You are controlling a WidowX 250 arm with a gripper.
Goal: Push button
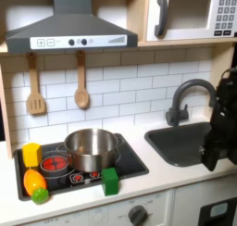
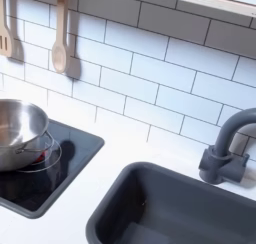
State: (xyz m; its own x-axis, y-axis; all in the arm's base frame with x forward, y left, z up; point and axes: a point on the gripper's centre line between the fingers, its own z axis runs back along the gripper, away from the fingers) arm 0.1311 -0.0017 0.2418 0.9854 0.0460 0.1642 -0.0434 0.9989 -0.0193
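In the first exterior view the range-hood buttons (image 1: 78, 42) lie up and far left of the tool (image 1: 213, 156) over the sink (image 1: 185, 143); its grip state is unclear.

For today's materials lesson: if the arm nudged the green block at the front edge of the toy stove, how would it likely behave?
The green block would probably slide rather than roll, since its faces look flat. It stands taller than wide, so a high push might tip it. It sits by the front edge of the stove, so a forward nudge could send it off the white counter.
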